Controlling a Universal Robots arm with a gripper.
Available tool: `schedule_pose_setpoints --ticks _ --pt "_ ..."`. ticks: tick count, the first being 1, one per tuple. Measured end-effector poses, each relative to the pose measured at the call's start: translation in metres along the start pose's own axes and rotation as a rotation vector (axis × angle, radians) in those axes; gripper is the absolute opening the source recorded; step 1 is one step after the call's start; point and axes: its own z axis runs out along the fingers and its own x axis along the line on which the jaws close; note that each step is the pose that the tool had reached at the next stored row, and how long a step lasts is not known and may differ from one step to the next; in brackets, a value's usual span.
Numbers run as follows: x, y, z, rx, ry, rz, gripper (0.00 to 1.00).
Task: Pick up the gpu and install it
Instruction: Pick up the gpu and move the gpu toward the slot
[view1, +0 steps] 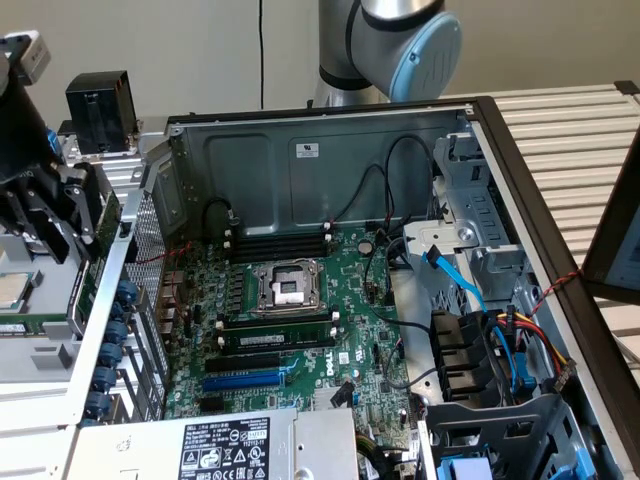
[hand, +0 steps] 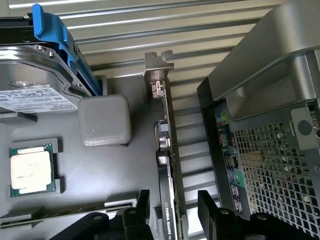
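**Open claw astride the gpu in the parts tray**

In the wrist view we saw the claw spread wide, one black finger on each side of the gpu and neither pressed against it; nothing was gripped. The gpu stood on edge in a slot at the rim of the grey parts tray, its silver end bracket at the end away from the claw. The same tray held a processor chip lying flat in a square pocket, a hard drive with a blue rail along one side, and a plain grey block between the drive and the gpu. The tray rested on a slatted surface, just beside the computer case.

In the exterior view we found the case open. It contained the green motherboard with its processor socket, a memory stick seated below the socket, a vacant blue slot, a labelled power supply, and bundled cables at the exterior view's right.
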Motion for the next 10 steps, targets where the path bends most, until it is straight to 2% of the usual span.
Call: schedule_pose_setpoints --ticks 4,6,7,9,10 --pt "0.0035 -0.0014 0.0045 -0.0032 -0.0099 0.004 0.51" --pt "0.0038 -0.0017 0.0063 -0.0105 -0.0113 0.004 0.51" --pt "0.0039 -0.0018 0.0068 -0.0184 -0.0114 0.006 0.51" --pt "0.0041 -0.0019 0.0074 -0.0422 -0.009 0.009 0.51" --pt "0.0044 -0.0021 0.0084 -0.0485 -0.0079 0.01 0.51"
